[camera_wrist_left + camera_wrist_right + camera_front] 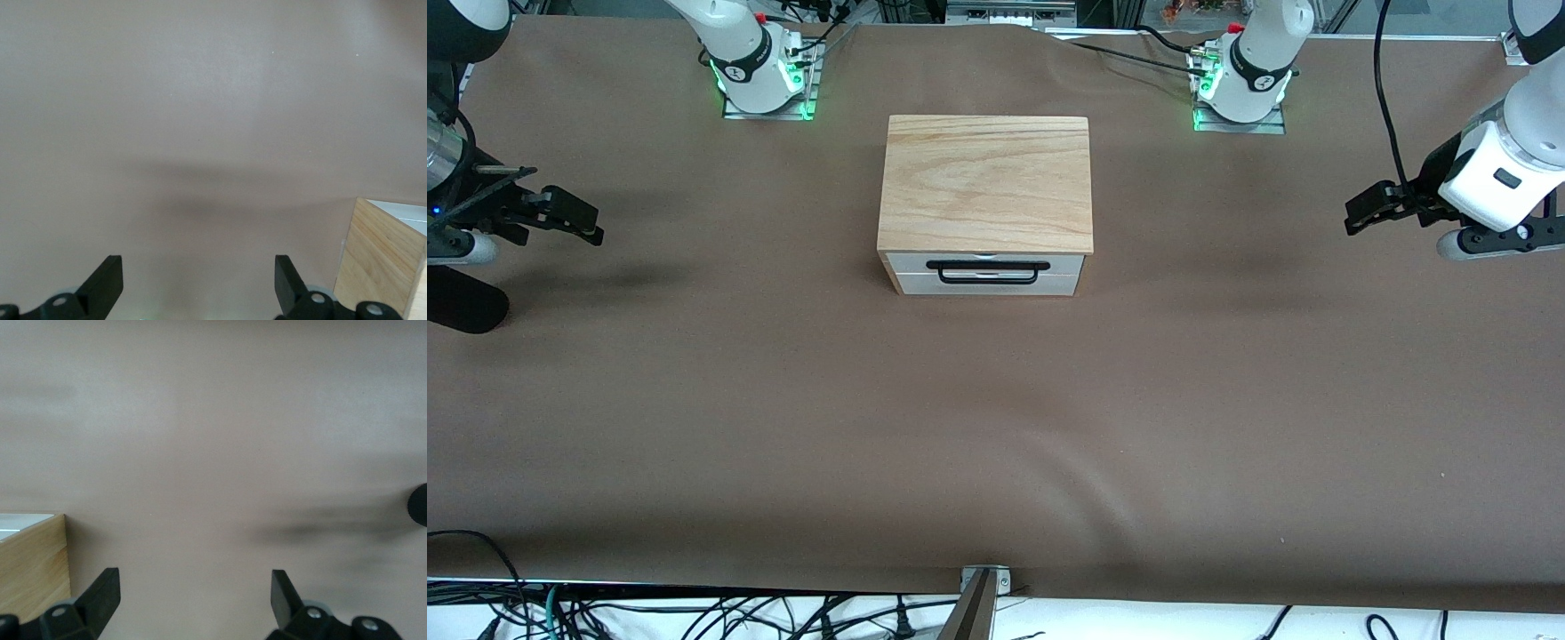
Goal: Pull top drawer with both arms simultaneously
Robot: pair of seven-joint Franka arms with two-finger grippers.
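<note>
A brown cloth covers the tabletop, creased in soft folds nearer the front camera; a light-wood cabinet (grained top board) stands at its middle; black cables tangle below the tabletop's near edge.

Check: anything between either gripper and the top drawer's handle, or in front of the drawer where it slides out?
Nothing visible. Only bare brown table cover lies between the left gripper, the right gripper and the top drawer, and in front of it.
</note>
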